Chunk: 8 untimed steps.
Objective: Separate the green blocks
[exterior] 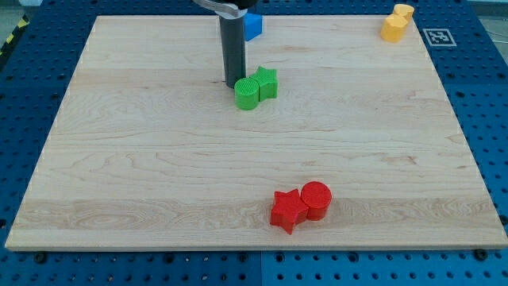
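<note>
A green cylinder and a green star sit touching each other in the upper middle of the wooden board, the star to the upper right of the cylinder. My tip stands just left of the green cylinder, close to it or touching it. The dark rod rises from there to the view's top.
A blue block lies at the board's top edge, partly behind the rod. Two yellow blocks sit at the top right corner. A red star and a red cylinder touch near the bottom edge.
</note>
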Motion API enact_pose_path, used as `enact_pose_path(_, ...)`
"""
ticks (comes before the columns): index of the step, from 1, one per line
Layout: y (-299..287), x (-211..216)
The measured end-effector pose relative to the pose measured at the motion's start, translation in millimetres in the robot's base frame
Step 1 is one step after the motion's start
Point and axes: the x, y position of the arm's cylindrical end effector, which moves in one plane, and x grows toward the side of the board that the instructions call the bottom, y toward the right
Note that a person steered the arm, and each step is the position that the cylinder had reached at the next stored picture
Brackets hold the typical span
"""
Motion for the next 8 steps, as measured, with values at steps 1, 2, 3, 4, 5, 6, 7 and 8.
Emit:
enact_pose_path(1, 14, 7)
enact_pose_path(2, 23, 8)
enact_pose_path(3, 43, 13)
enact_pose_path(4, 56, 21)
enact_pose_path(5, 57, 38)
enact_pose_path(6, 57, 39)
enact_pose_path(7, 57, 39)
enact_pose_path(8, 57, 40)
